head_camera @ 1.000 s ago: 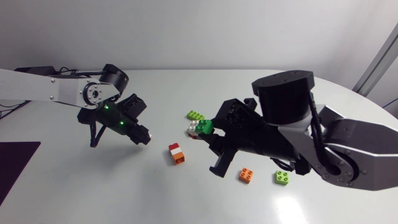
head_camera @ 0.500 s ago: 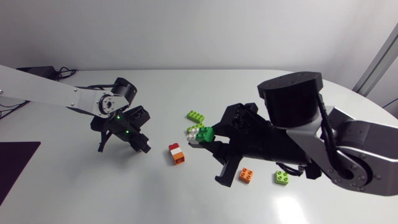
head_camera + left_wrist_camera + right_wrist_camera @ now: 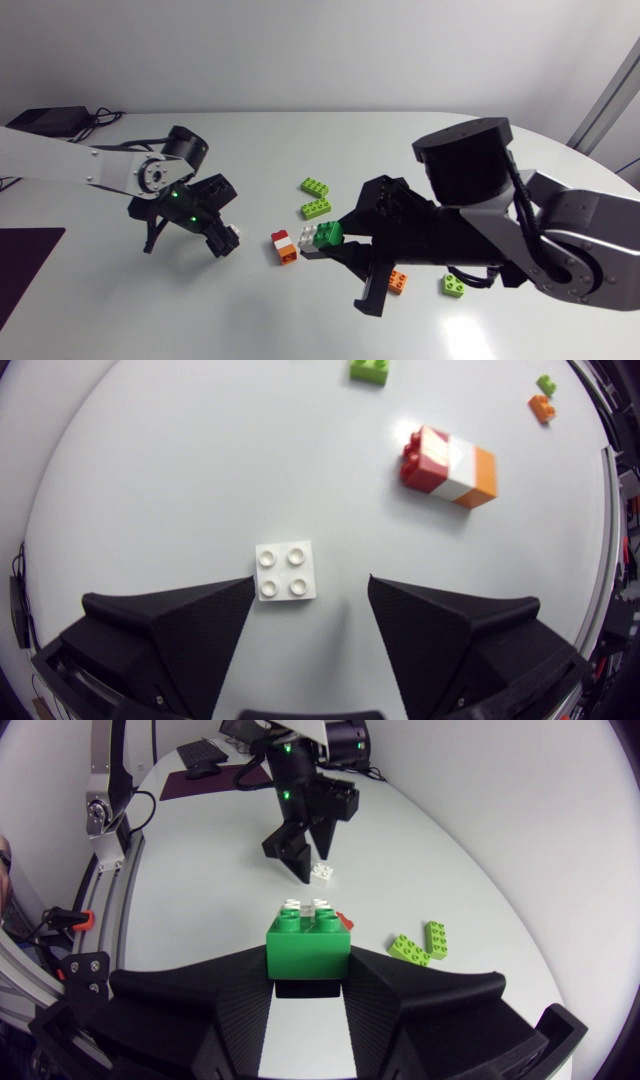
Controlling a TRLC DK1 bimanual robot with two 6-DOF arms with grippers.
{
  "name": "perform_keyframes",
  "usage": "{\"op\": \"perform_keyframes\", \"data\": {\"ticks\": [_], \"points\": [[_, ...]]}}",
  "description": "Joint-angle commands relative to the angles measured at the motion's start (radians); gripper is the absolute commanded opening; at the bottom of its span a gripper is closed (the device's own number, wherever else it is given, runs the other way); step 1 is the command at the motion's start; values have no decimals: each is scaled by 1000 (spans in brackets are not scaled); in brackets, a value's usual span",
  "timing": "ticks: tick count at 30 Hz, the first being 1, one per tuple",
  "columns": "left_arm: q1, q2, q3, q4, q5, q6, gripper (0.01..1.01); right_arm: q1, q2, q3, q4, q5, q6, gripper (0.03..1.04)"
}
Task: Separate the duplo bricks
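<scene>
Meanwhile left hand [image 3: 311, 584], wide, has settled astride a loose white brick [image 3: 285, 570]; right hand [image 3: 308, 985], gripping the green-white pair [image 3: 308, 945], has drawn closer, pair unsplit.

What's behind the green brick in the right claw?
A white brick, touching its far side. The green brick covers most of it, so how they join is hidden.

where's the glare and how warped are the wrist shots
Head view: a glare patch on the table toward the view's lower right, and the shadows are soft. Left wrist view: fisheye bows the table rim; the white brick is sharp. Right wrist view: same bowing; the green brick is sharp.
</scene>
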Motion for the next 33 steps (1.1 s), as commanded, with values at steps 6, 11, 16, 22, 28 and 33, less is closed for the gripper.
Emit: {"op": "perform_keyframes", "data": {"ticks": [6,11,16,22,28,33], "points": [[-22,-341,-58,-35,204,204,905,-31,45,98,-102,-132,-7,289],[-31,-418,-69,-160,370,336,905,-42,82,142,-158,-181,-38,289],[-33,-456,-83,-260,462,463,905,-42,111,167,-178,-203,-55,290],[-34,-465,-52,-394,575,559,903,-26,155,199,-184,-206,-67,290],[-64,-453,-33,-426,611,573,902,17,189,225,-169,-189,-53,290],[-79,-402,-15,-413,611,572,900,40,206,233,-163,-183,-44,290]]}}
